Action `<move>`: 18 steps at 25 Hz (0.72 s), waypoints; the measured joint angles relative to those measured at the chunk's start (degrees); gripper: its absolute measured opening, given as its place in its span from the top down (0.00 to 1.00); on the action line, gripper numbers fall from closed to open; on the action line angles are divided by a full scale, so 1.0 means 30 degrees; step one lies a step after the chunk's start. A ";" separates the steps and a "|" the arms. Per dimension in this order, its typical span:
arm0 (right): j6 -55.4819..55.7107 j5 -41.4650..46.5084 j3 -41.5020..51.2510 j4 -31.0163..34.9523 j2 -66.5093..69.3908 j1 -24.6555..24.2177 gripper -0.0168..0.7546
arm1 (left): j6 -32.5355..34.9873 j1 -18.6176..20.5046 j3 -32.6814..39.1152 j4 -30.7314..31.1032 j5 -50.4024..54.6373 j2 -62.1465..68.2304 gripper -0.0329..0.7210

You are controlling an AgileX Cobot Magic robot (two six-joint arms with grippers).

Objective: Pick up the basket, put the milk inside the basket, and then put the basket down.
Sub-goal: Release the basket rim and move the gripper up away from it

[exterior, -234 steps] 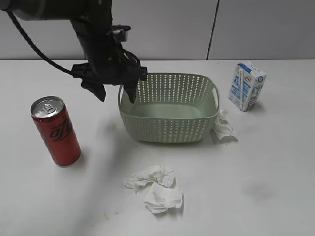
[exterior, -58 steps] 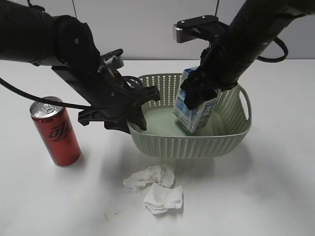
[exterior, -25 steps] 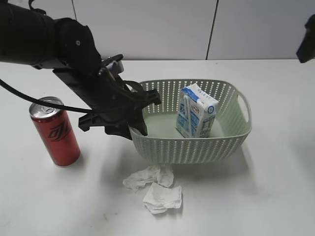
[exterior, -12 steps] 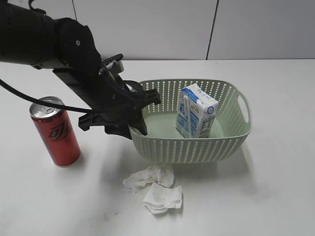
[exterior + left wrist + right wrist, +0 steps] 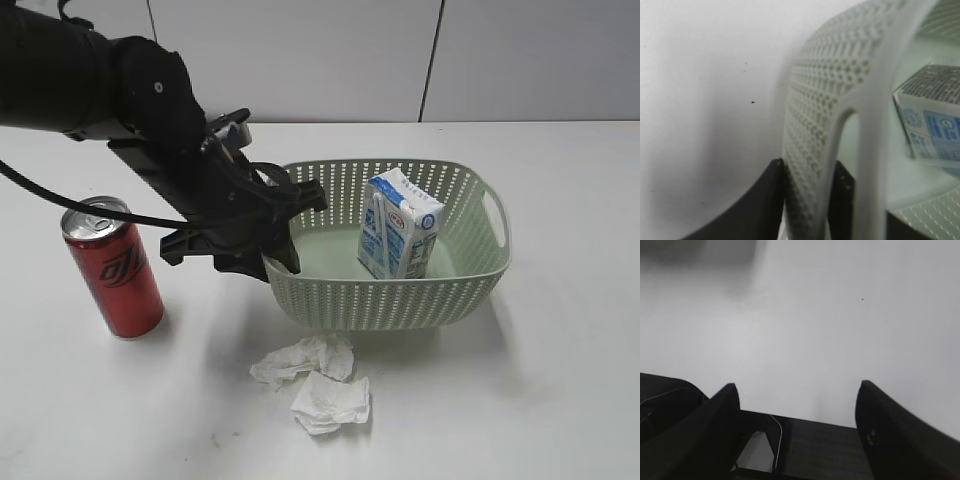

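basket (image 5: 390, 290) is held up just over the middle of the white table (image 5: 560, 380). far left stands a red can (image 5: 112, 265), upright and apart from everything. next comes the left gripper (image 5: 278, 232), its 2 black fingers (image 5: 767, 200) clamped on the basket's left wall, 1 inside and 1 outside. the milk (image 5: 398, 226) stands upright inside the basket, near the middle. 2 crumpled tissues (image 5: 315, 382) lie on the table just in front of the basket. the right gripper (image 5: 797, 405) shows only in its own wrist view, fingers wide apart over bare table, holding nothing.
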 joint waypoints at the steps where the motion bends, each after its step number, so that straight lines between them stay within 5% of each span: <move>1: 0.0000 0.0020 0.0296 0.0017 -0.0943 0.0000 0.27 | 0.0000 0.0000 0.0000 0.0000 0.0000 0.0000 0.67; 18: 0.0102 -0.0171 0.1351 0.0666 -1.1817 0.0000 0.35 | 0.0000 0.0000 0.0000 -0.0150 -0.0241 0.0000 0.67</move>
